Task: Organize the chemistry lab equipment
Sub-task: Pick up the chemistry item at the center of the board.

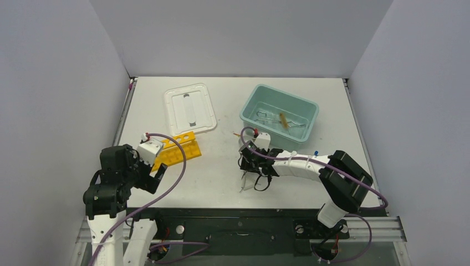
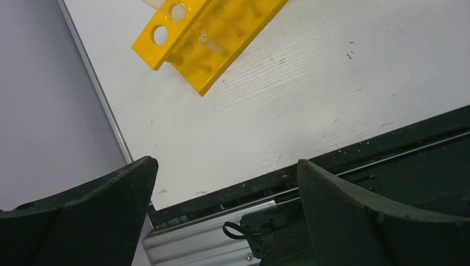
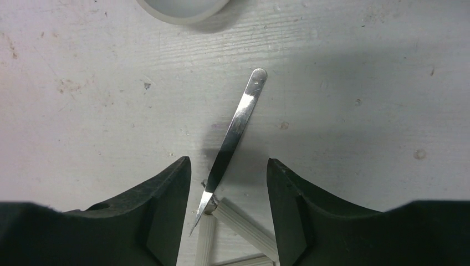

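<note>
Right hand [image 3: 228, 162] straddles metal strip [image 3: 239, 117] near table edge [image 1: 213, 203].

The left arm [image 1: 111, 185] is sitting folded close above its base at the near left. Its left gripper [image 1: 156, 173] is pointing toward the middle, with the jaws standing wide apart. The right arm [image 1: 302, 164] is lying stretched low from its base at the near right toward the centre. The right gripper [image 1: 252, 170] is pointing down at the surface, jaws partly apart and gripping nothing.
</note>
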